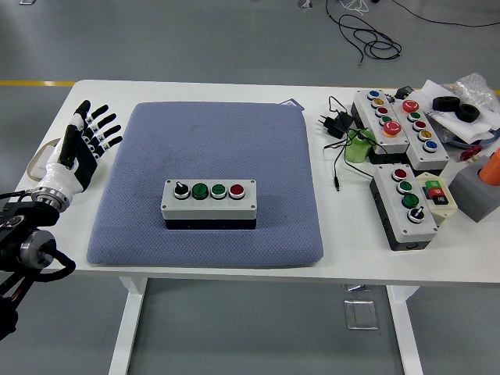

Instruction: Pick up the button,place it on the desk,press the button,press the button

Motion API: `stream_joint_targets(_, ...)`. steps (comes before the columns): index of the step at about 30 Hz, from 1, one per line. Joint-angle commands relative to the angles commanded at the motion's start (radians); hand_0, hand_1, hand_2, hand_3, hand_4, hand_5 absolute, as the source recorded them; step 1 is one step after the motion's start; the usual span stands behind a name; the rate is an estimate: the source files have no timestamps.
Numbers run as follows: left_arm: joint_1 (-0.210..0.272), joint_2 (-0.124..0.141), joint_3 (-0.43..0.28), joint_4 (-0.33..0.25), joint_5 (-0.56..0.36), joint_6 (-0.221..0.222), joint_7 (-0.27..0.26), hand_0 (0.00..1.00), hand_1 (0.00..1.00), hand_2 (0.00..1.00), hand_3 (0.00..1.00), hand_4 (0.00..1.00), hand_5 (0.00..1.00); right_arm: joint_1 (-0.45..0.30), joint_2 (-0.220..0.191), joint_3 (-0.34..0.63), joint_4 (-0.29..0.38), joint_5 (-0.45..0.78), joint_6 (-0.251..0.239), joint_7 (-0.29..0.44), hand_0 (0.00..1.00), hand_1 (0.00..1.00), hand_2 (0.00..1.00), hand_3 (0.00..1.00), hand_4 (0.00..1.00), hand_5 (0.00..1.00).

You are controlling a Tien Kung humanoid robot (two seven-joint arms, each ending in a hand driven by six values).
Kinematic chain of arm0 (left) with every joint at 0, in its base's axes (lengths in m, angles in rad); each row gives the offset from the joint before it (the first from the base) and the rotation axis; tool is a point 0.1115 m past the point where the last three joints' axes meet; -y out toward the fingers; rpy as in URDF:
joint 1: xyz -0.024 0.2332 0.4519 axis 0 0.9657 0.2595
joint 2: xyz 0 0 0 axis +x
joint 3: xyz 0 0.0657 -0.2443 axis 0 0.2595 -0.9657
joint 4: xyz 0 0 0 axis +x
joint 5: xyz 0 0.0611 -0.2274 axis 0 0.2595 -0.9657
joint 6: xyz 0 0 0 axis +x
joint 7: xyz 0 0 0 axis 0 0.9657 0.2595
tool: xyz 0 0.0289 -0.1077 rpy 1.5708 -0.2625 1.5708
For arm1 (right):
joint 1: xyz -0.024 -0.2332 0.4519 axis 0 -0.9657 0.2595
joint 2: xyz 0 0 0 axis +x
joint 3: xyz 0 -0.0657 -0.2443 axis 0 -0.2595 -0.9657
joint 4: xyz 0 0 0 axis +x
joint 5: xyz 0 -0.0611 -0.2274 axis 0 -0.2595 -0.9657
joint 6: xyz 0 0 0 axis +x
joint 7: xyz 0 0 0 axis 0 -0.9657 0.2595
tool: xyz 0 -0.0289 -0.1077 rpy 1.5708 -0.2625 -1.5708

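Well to the right of the left hand's [78, 148] spread fingers [100, 129], the orange object [491, 167] and clear plastic bag [478, 84] run off the picture's right edge. Behind those fingers a tape roll [39, 160] is mostly hidden. Floor cables [367, 31] are cut off at the top.

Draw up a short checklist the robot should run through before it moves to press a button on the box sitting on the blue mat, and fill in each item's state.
1. Button box on blue mat, upright: ok.
2. Its four controls face up, uncovered: ok.
3. Left hand open, holding nothing: ok.
4. Left hand over the box: not ok, it is beside the mat's left edge.
5. Right hand available: cannot tell, out of view.
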Motion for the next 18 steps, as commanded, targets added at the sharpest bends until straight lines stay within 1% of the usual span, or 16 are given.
stream_joint_targets(11, -0.005, 0.004, -0.004, 0.001, 0.004, -0.006, 0.007, 0.811, 0.86, 0.893, 0.906, 0.677, 0.998, 0.005, 0.0, -0.002, 0.0, 0.005, -0.001, 0.002, 0.631, 0.549, 0.622, 0.569, 0.308, 0.245)
stream_joint_targets(12, -0.005, 0.005, -0.005, 0.001, 0.004, -0.007, 0.008, 0.809, 0.851, 0.886, 0.891, 0.677, 0.998, 0.006, 0.0, -0.001, 0.0, 0.003, -0.001, 0.002, 0.632, 0.549, 0.623, 0.569, 0.308, 0.245)
stream_joint_targets(17, -0.005, 0.007, -0.011, 0.004, 0.009, -0.027, 0.013, 0.809, 0.851, 0.886, 0.891, 0.677, 0.998, 0.006, -0.001, -0.001, 0.0, 0.003, -0.001, 0.002, 0.632, 0.549, 0.623, 0.569, 0.308, 0.245)
stream_joint_targets(18, -0.004, 0.007, -0.011, 0.004, 0.009, -0.031, 0.013, 0.807, 0.848, 0.879, 0.877, 0.677, 0.998, 0.006, -0.001, 0.0, 0.0, 0.003, -0.001, 0.002, 0.632, 0.549, 0.622, 0.569, 0.308, 0.244)
